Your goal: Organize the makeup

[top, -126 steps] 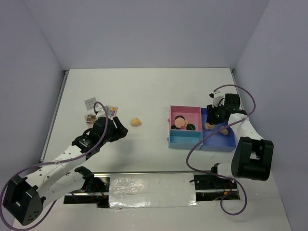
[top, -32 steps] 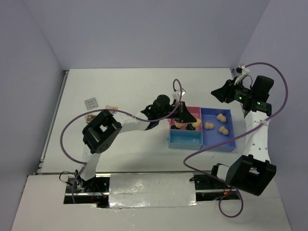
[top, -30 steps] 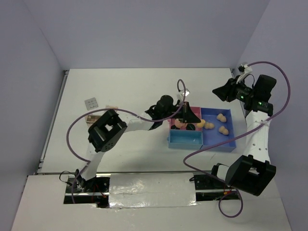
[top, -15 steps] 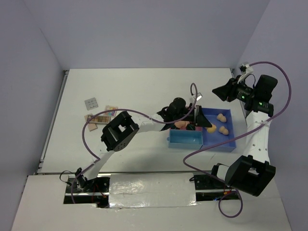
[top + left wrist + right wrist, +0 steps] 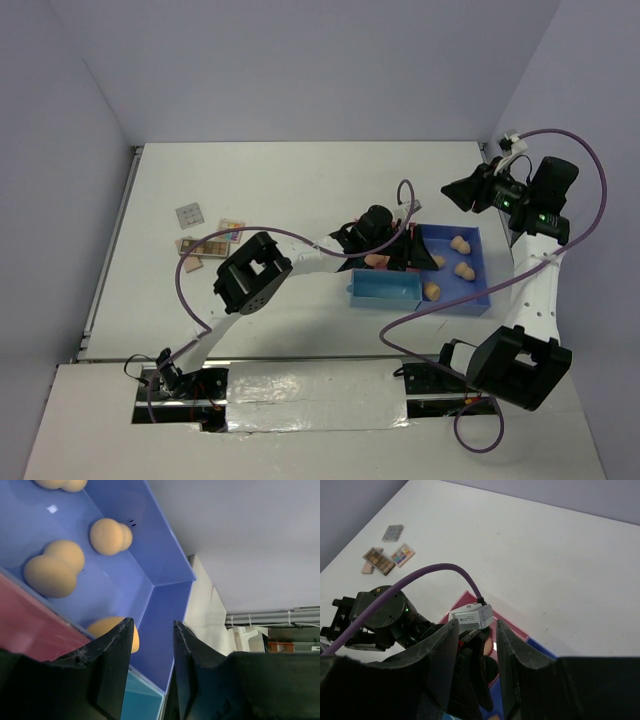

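My left gripper (image 5: 413, 254) (image 5: 152, 625) is open and empty, low over the dark blue compartment (image 5: 478, 296) of the pink-and-blue tray. Several peach sponges lie in that compartment (image 5: 459, 243) (image 5: 432, 290). In the left wrist view one sponge (image 5: 110, 535) lies ahead and another (image 5: 133, 636) peeks from behind my left finger. A peach pad (image 5: 375, 260) lies in the pink compartment (image 5: 470, 597). Palettes (image 5: 205, 246) (image 5: 379, 561) lie on the table at far left. My right gripper (image 5: 458, 193) (image 5: 475, 625) is open and empty, raised above the tray's far right.
The light blue compartment (image 5: 385, 290) is at the tray's near left. A grey palette (image 5: 189, 214) (image 5: 393, 532) and a coloured one (image 5: 231, 227) (image 5: 403, 555) lie by the others. The left arm (image 5: 300, 255) stretches across the table's middle. Walls close the far and side edges.
My left gripper moved right from the table's left side to over the dark blue one. A peach sponge now lies at that compartment's near end. The right arm rose.
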